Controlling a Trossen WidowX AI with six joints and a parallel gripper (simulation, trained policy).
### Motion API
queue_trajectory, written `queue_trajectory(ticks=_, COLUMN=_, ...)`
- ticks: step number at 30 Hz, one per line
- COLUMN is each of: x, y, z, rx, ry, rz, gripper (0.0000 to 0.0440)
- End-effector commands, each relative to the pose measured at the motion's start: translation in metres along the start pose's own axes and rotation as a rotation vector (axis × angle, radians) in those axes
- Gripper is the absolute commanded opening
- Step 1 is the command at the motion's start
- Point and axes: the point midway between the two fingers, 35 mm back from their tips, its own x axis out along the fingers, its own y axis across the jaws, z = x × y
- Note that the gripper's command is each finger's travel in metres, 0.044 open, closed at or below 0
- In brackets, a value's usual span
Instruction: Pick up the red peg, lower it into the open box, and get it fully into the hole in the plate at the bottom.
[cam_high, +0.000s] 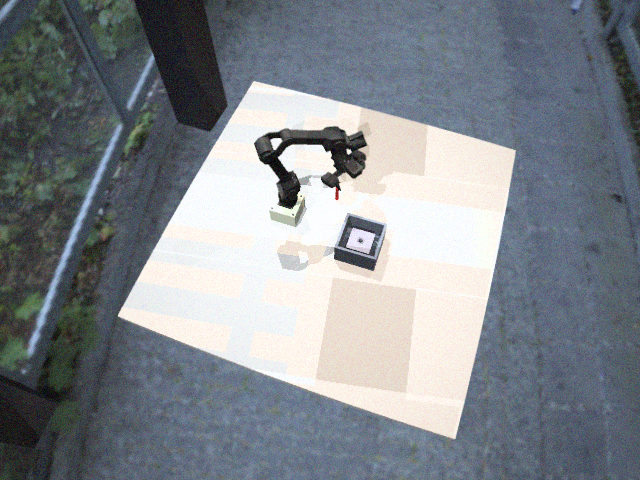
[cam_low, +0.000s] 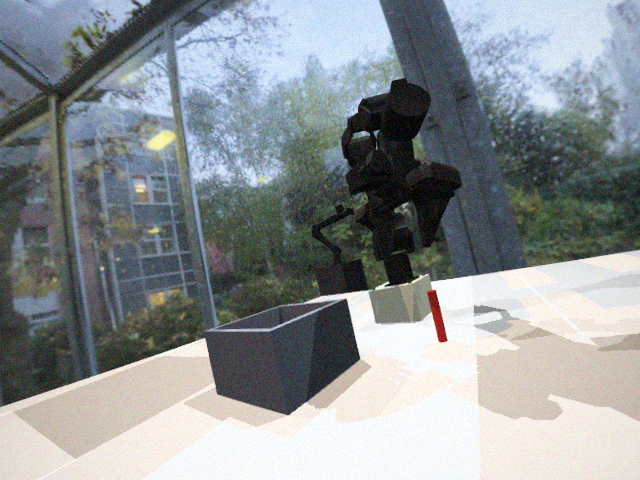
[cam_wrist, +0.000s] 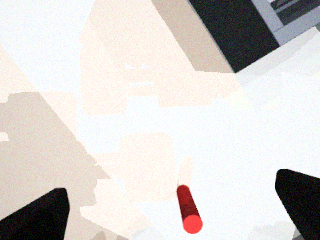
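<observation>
The red peg (cam_high: 337, 194) (cam_low: 436, 316) (cam_wrist: 187, 205) stands upright on the table, outside the box. The dark open box (cam_high: 354, 259) (cam_low: 258, 361) (cam_wrist: 225, 40) sits a short way from it. The pale plate (cam_high: 353, 245) with a dark central hole lies at its bottom; the box walls hide it in the exterior view. My gripper (cam_low: 404, 251) (cam_wrist: 175, 189) is wide open and empty, pointing down above the peg's height. In the wrist view the peg shows low, between the two black fingers but beyond their tips, a little right of the middle.
The arm's pale base block (cam_high: 283, 214) (cam_low: 392, 305) stands on the table (cam_high: 444, 335) (cam_low: 413, 439) beside the peg. In the wrist view the box corner is at the upper right. Shadows and pale patches cover the table top.
</observation>
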Motion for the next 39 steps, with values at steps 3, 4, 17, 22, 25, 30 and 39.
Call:
queue_trajectory(ticks=3, x=0.018, y=-0.013, z=-0.012, rx=0.099, ry=0.068, rz=-0.094, gripper=0.0433)
queue_trajectory(ticks=4, x=0.021, y=-0.014, z=-0.014, rx=0.118, ry=0.078, rz=-0.108, gripper=0.0431)
queue_trajectory(ticks=17, x=0.066, y=-0.024, z=-0.036, rx=0.319, ry=0.138, rz=-0.180, gripper=0.0413)
queue_trajectory(ticks=22, x=0.084, y=-0.024, z=-0.043, rx=0.373, ry=0.143, rz=-0.167, gripper=0.0410)
queue_trajectory(ticks=25, x=0.092, y=-0.024, z=-0.048, rx=0.400, ry=0.146, rz=-0.160, gripper=0.0407)
queue_trajectory(ticks=30, x=0.103, y=-0.028, z=-0.057, rx=0.435, ry=0.161, rz=-0.166, gripper=0.0347)
queue_trajectory(ticks=39, x=0.108, y=-0.029, z=-0.064, rx=0.476, ry=0.220, rz=-0.185, gripper=0.0122)
